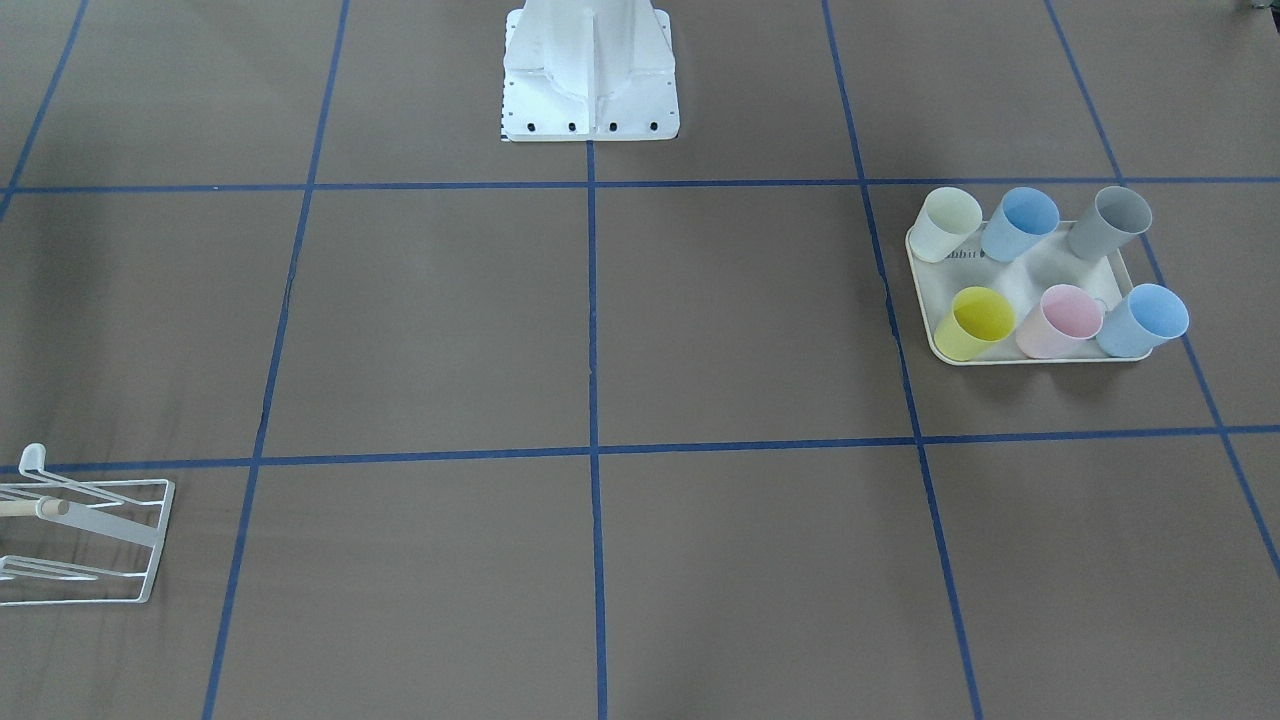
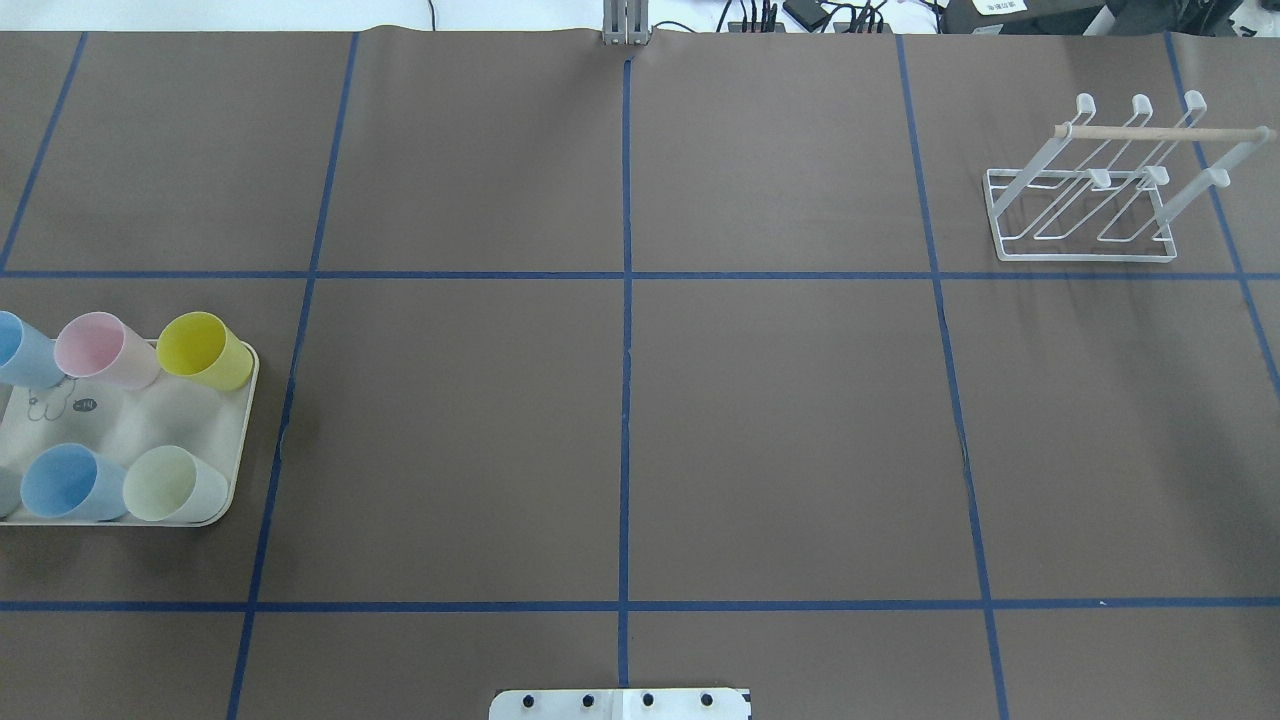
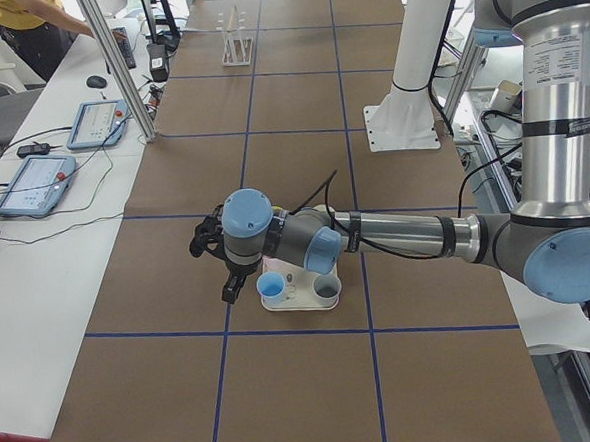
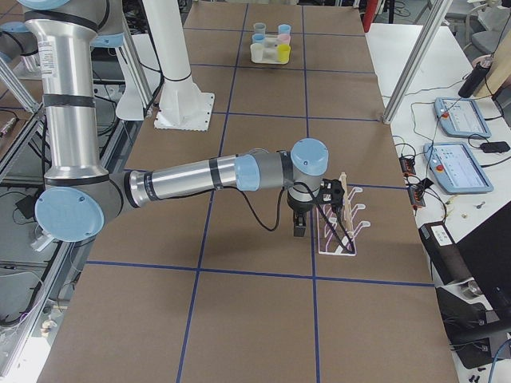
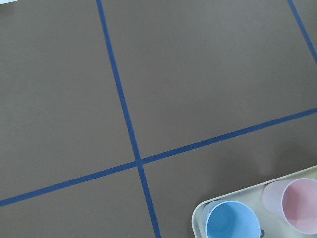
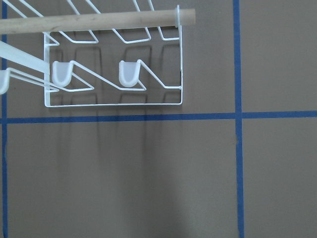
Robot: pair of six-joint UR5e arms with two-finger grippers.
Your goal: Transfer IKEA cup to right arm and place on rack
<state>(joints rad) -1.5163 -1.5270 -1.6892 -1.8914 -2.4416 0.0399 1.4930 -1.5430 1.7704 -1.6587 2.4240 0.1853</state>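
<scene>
While all six cups (image 1: 1060,320) stand on the tray (image 2: 110,415), no transfer is judged begun; pickup, hand-over and placing remain. Rack (image 2: 1150,131), well apart from the tray, holds no cup. Left gripper (image 3: 211,244) hangs just beside the tray, right gripper (image 4: 327,195) far from it; both are open.

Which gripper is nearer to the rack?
Right. The right gripper hangs just beside the rack; the left gripper is at the table's other end, by the tray.

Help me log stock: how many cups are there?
6, all on the tray: cream cup, blue cup, grey cup in the row nearer the robot; yellow cup, pink cup, second blue cup farther out. None seems hidden.
</scene>
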